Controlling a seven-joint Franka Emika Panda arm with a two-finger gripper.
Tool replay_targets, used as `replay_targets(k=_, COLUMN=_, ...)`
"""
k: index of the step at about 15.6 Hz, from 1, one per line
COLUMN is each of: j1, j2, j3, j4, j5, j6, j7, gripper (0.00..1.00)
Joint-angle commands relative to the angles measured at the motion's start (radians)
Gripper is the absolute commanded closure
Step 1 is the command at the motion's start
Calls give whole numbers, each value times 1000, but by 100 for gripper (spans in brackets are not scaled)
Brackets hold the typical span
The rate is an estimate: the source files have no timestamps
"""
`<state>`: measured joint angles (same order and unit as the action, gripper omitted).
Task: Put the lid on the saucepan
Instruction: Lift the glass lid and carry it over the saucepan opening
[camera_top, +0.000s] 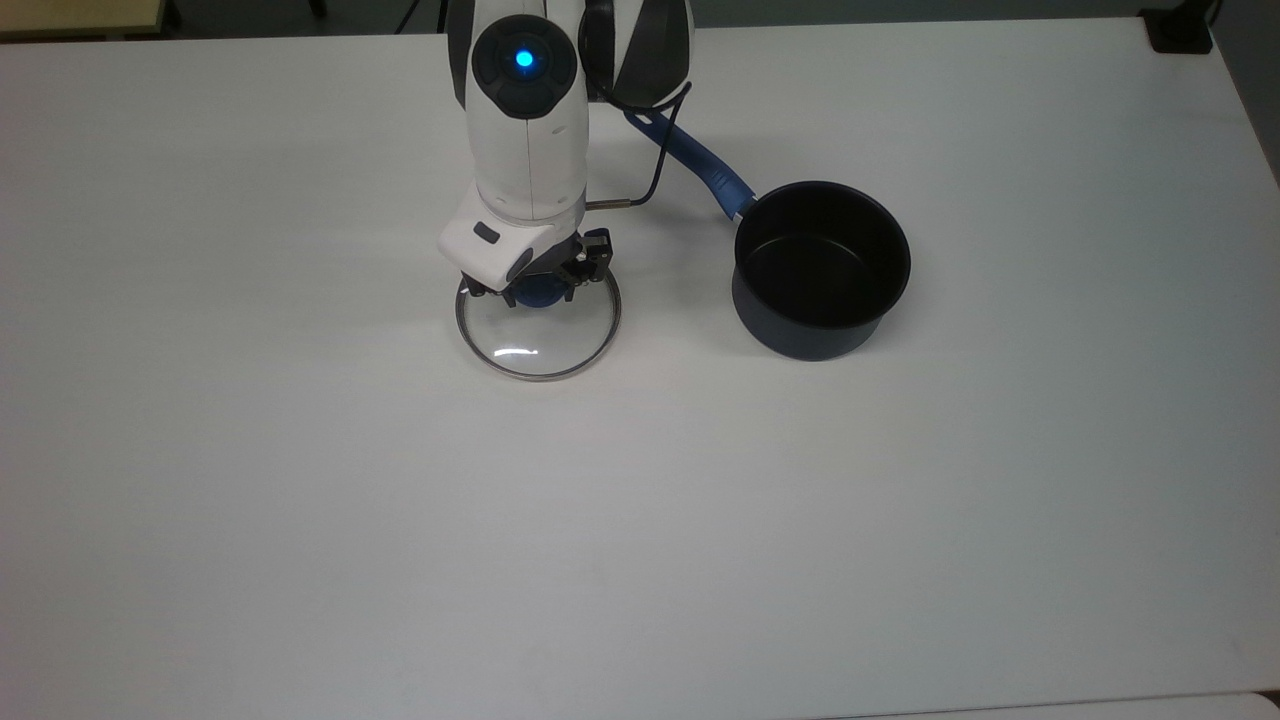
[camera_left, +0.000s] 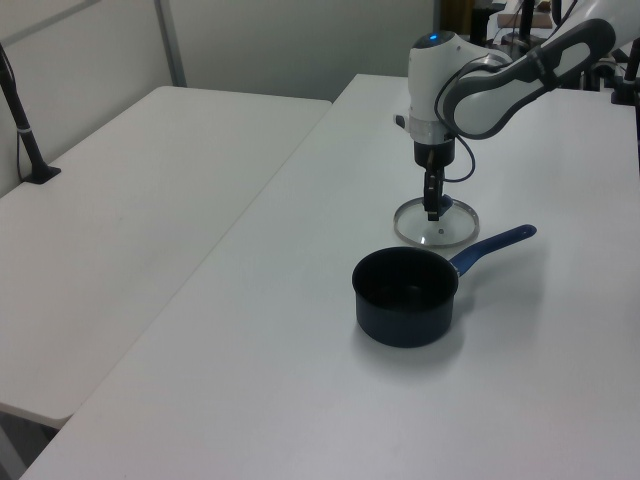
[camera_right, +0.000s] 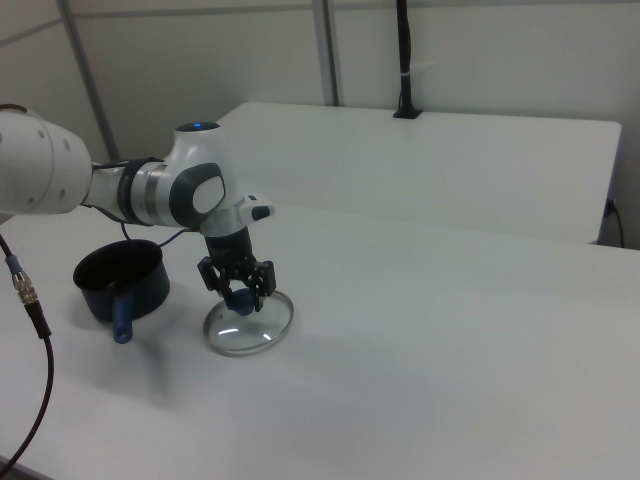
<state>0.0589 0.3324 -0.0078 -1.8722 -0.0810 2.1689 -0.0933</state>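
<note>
The lid (camera_top: 538, 340), clear glass with a steel rim, lies flat on the white table (camera_top: 640, 500). Its blue knob (camera_top: 541, 293) sits between the fingers of my gripper (camera_top: 538, 288), which points straight down over it and is closed on it, one finger on each side. The right view shows the gripper (camera_right: 240, 293) straddling the knob above the lid (camera_right: 247, 325). The saucepan (camera_top: 820, 265) stands upright with nothing inside it, apart from the lid, on the top view's right. Its blue handle (camera_top: 700, 160) points toward the arm's base. The left view has the saucepan (camera_left: 405, 295) nearer than the lid (camera_left: 436, 225).
A black cable (camera_top: 650, 170) loops from the arm over the saucepan's handle. A second white table (camera_left: 150, 180) adjoins on the left view's left, with a black post (camera_left: 25, 130). A black block (camera_top: 1180, 30) sits at the top view's far right corner.
</note>
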Motion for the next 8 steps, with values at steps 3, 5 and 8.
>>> replay_targets(k=3, j1=12, j2=-30, j3=23, j4=128, j5=41, j6=-112, j7=138, gripper=57)
replay_targets(k=5, j1=13, j2=-35, j3=61, j4=175, j5=64, j6=-176, j7=173, gripper=57)
replay_targets(k=8, j1=64, j2=-46, j3=114, j4=205, j5=64, j6=-208, j7=259, gripper=57)
